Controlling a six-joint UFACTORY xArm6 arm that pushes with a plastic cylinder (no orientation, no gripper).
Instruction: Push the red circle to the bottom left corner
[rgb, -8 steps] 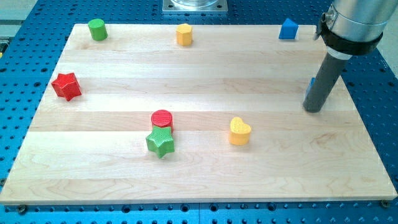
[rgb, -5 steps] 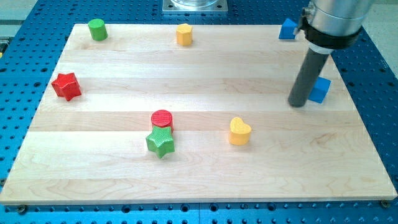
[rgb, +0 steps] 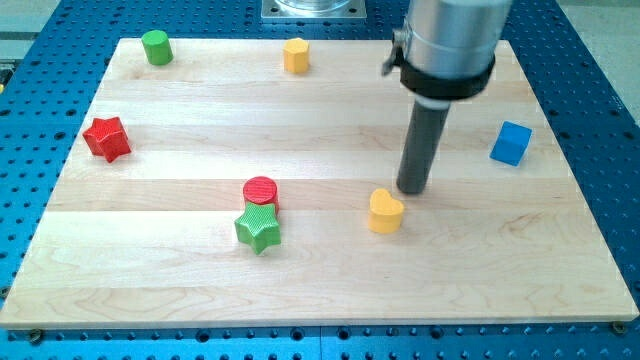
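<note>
Standing upright a little left of the frame's centre, the red circle (rgb: 260, 190) is a short cylinder with its round face up; being round, it has no discernible heading or long axis. It touches the green star (rgb: 258, 228) directly below it. Both are unmoved since the earlier frames. My tip (rgb: 413, 189) has travelled from the right side of the board toward the centre and now sits just beside the upper right edge of the yellow heart (rgb: 385, 211), well apart from the red circle. The arm carries no claw, so no grasp state applies. The blue cube (rgb: 511, 143), previously half hidden behind the rod, is now fully visible. The blue block formerly at upper right is now hidden behind the arm housing.
</note>
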